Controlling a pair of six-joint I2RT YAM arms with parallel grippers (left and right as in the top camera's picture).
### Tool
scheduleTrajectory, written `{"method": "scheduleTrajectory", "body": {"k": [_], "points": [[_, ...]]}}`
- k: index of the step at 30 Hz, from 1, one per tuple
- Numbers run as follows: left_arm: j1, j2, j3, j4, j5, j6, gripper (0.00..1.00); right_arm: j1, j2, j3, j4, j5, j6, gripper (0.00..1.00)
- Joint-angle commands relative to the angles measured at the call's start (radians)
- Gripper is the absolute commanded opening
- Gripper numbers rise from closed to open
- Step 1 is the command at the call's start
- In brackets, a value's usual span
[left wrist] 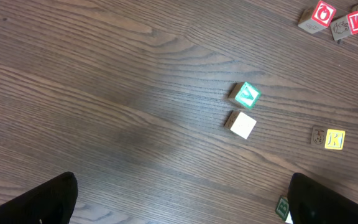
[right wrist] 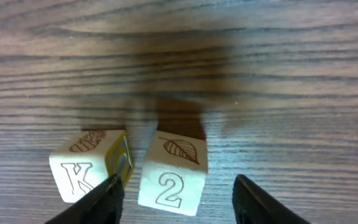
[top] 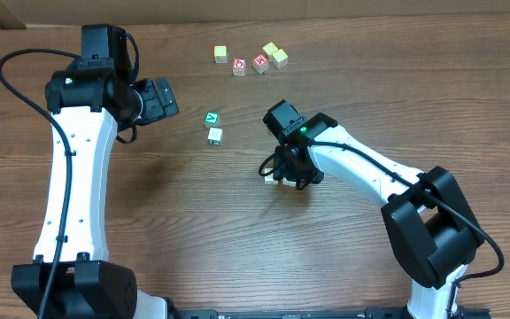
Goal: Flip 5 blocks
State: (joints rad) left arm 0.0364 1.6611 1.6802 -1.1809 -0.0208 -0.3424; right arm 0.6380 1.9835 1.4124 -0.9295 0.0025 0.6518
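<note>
Numbered block (right wrist: 173,175) between the spread fingers of right end effector (right wrist: 178,198)

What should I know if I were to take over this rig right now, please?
Left gripper: open, empty, raised; the green block and the plain block lie side by side in its wrist view.
Right gripper: open, low, one finger on either side of the "2" block, not yet closed. The "K" block sits close beside it, next to one finger.
A cluster of blocks lies at the far side.
Done: these views give no count of flips.
Left: probably close on the "2" block, turn it over, then carry on until five are flipped.
</note>
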Motion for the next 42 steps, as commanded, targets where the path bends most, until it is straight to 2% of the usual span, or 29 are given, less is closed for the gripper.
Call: {"method": "scheduleTrajectory", "body": {"k": [1,10,13,14,15,18,28,42], "points": [[-0.004,0.007,0.025,0.004,-0.013,-0.021,1.00,-0.006,-0.008,0.050,-0.026,-0.006,-0.022,0.59],[-0.004,0.007,0.025,0.004,-0.013,-0.021,1.00,-0.051,-0.037,0.126,-0.140,-0.029,-0.026,0.58],[-0.004,0.007,0.025,0.004,-0.013,-0.021,1.00,-0.074,-0.037,0.113,-0.162,-0.031,-0.019,0.14],[-0.004,0.007,0.025,0.004,-0.013,-0.021,1.00,-0.080,-0.037,0.105,-0.161,-0.031,-0.011,0.06],[-0.004,0.007,0.025,0.004,-0.013,-0.021,1.00,-0.086,-0.037,0.095,-0.159,-0.031,0.010,0.04],[-0.004,0.007,0.025,0.004,-0.013,-0.021,1.00,-0.092,-0.037,0.056,-0.143,-0.031,0.059,0.04],[-0.004,0.007,0.025,0.004,-0.013,-0.021,1.00,-0.069,-0.037,-0.077,0.006,-0.079,0.059,0.04],[-0.004,0.007,0.025,0.004,-0.013,-0.021,1.00,-0.070,-0.037,-0.086,0.084,-0.114,0.059,0.04]]}}
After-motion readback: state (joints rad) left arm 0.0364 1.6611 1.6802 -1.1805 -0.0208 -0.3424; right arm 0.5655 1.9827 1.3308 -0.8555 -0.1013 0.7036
